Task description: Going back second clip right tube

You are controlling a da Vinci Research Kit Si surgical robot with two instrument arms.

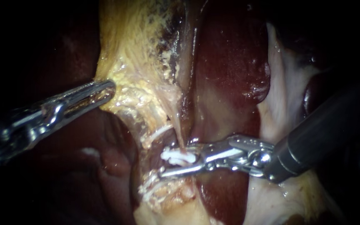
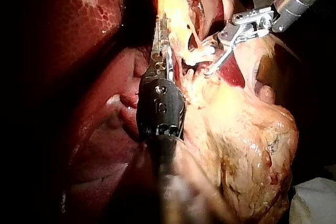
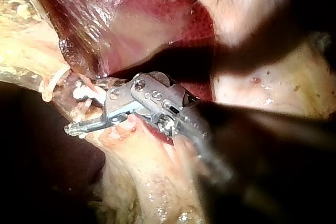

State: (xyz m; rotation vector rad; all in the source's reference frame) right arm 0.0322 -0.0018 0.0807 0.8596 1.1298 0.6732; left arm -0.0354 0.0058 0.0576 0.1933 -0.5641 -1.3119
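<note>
Beyond the right wrist view, the left instrument [image 1: 106, 88] holds yellow tissue [image 1: 132, 54].

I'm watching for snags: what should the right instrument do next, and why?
Probably draw the right instrument straight back along its shaft. Its jaws stand open around the white clip on the tube, so easing away should clear it without tugging.

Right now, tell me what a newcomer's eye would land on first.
The white clip sits low in the middle of the endoscope view, between the open jaws of the right instrument. To its upper left, the left instrument touches pale yellow tissue beside dark red liver.
</note>
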